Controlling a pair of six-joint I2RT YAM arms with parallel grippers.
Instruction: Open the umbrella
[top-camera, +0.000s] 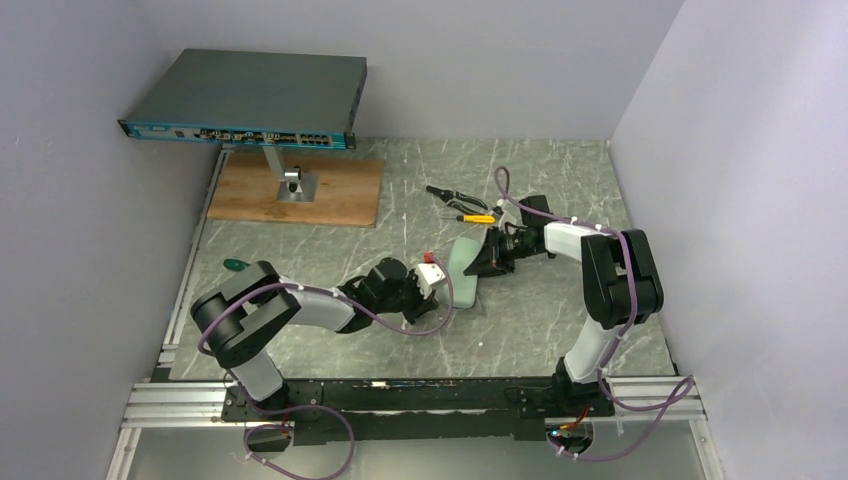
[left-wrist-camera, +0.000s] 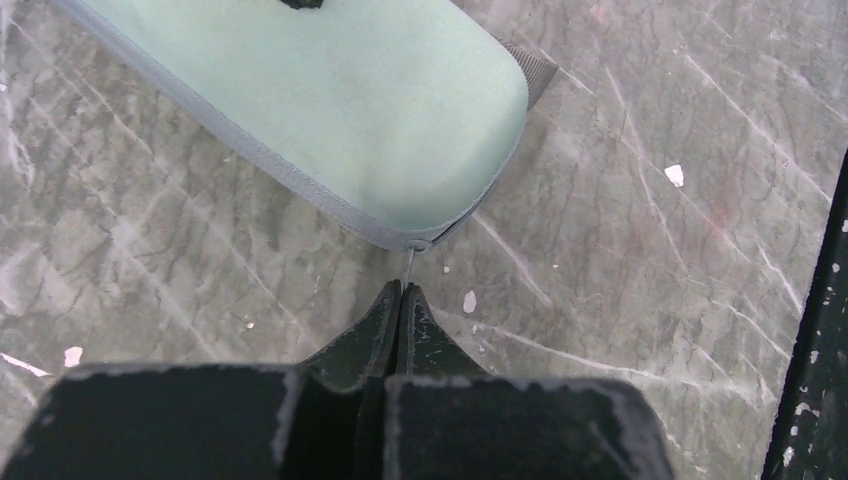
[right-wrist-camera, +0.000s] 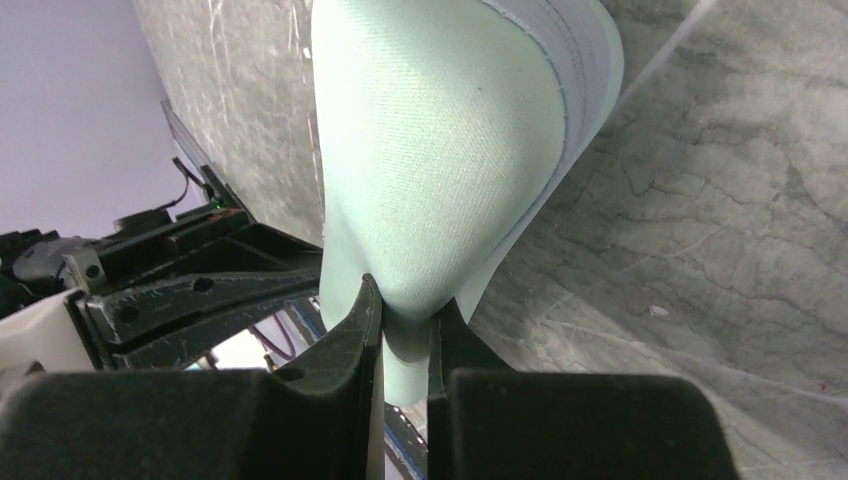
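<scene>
The umbrella itself does not show in any view. A pale grey-green oval case (top-camera: 466, 268) lies mid-table between both arms. My right gripper (right-wrist-camera: 405, 318) is shut on the middle of the case (right-wrist-camera: 440, 150), pinching its fabric between the fingers. My left gripper (left-wrist-camera: 402, 290) is shut, its tips at the case's (left-wrist-camera: 330, 100) rounded end, pinching the thin metal zipper pull (left-wrist-camera: 409, 262) that hangs from the grey zip seam. In the top view the left gripper (top-camera: 441, 287) is at the case's near side and the right gripper (top-camera: 487, 256) at its right side.
A network switch (top-camera: 250, 100) stands on a metal stand over a wooden board (top-camera: 330, 195) at the back left. Yellow- and black-handled tools (top-camera: 462, 205) lie behind the case. A small green object (top-camera: 236, 264) lies at the left edge. Walls close in left and right.
</scene>
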